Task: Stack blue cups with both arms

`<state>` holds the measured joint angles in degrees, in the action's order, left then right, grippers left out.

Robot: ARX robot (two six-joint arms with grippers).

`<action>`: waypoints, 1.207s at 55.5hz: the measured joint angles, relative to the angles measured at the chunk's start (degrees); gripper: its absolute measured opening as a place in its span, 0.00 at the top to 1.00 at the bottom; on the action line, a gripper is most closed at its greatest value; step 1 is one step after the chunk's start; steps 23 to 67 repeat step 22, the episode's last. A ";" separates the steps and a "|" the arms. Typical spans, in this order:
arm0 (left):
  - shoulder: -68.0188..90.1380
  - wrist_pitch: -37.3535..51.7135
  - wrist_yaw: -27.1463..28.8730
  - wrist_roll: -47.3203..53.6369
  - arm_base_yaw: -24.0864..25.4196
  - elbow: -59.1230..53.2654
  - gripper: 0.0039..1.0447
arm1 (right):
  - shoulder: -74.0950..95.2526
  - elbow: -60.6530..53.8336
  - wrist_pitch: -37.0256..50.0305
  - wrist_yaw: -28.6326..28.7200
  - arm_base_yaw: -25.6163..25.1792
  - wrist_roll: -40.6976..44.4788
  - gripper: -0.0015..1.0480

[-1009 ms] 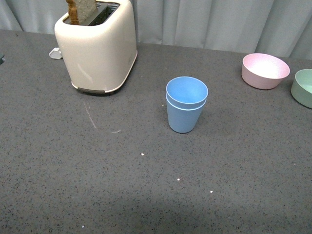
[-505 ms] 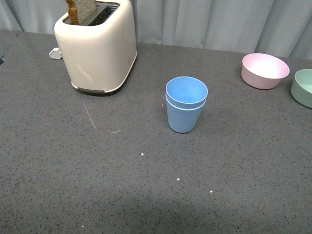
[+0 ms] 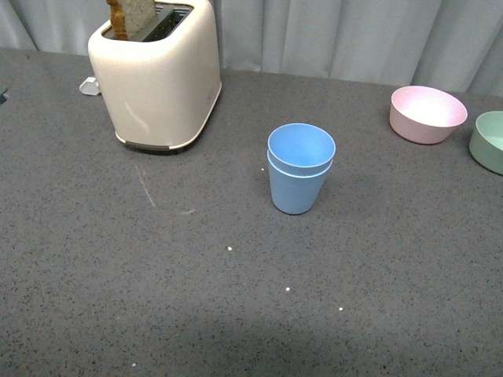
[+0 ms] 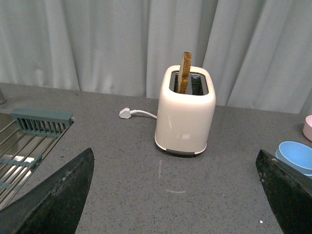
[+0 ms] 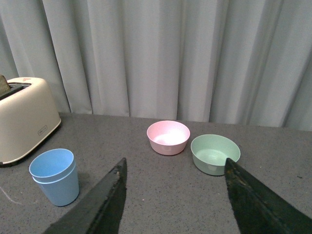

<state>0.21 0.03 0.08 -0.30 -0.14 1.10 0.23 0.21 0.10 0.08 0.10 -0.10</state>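
The two blue cups (image 3: 299,171) stand upright in the middle of the dark counter, one nested inside the other. The stack also shows in the right wrist view (image 5: 54,176) and partly at the edge of the left wrist view (image 4: 297,157). Neither arm shows in the front view. My left gripper (image 4: 175,168) is open and empty, held back from the counter and facing the toaster. My right gripper (image 5: 175,168) is open and empty, facing the two bowls, with the cup stack off to one side.
A cream toaster (image 3: 156,75) with a bread slice (image 3: 130,16) stands at the back left, its white plug (image 4: 126,113) lying behind it. A pink bowl (image 3: 427,114) and a pale green bowl (image 3: 489,141) sit at the back right. A sink rack (image 4: 29,134) lies far left.
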 joint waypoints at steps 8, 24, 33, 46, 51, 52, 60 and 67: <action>0.00 0.00 0.00 0.00 0.00 0.00 0.06 | 0.00 0.00 0.00 0.00 -0.02 0.00 0.17; 0.00 0.00 0.00 0.00 0.00 0.00 0.06 | 0.00 0.00 0.00 0.00 0.00 -0.04 0.09; 0.00 0.00 0.00 0.00 0.00 0.00 0.06 | 0.00 0.00 0.00 0.00 0.00 -0.04 0.09; 0.00 0.00 0.00 0.00 0.00 0.00 0.06 | 0.00 0.00 0.00 0.00 0.00 -0.04 0.09; 0.00 0.00 0.00 0.00 0.00 0.00 0.06 | 0.00 0.00 0.00 0.00 0.00 -0.04 0.09; 0.00 0.00 0.00 0.00 0.00 0.00 0.06 | 0.00 0.00 0.00 0.00 0.00 -0.04 0.09; 0.00 0.00 0.00 0.00 0.00 0.00 0.06 | 0.00 0.00 0.00 0.00 0.00 -0.04 0.09; 0.00 0.00 0.00 0.00 0.00 0.00 0.06 | 0.00 0.00 0.00 0.00 0.00 -0.04 0.09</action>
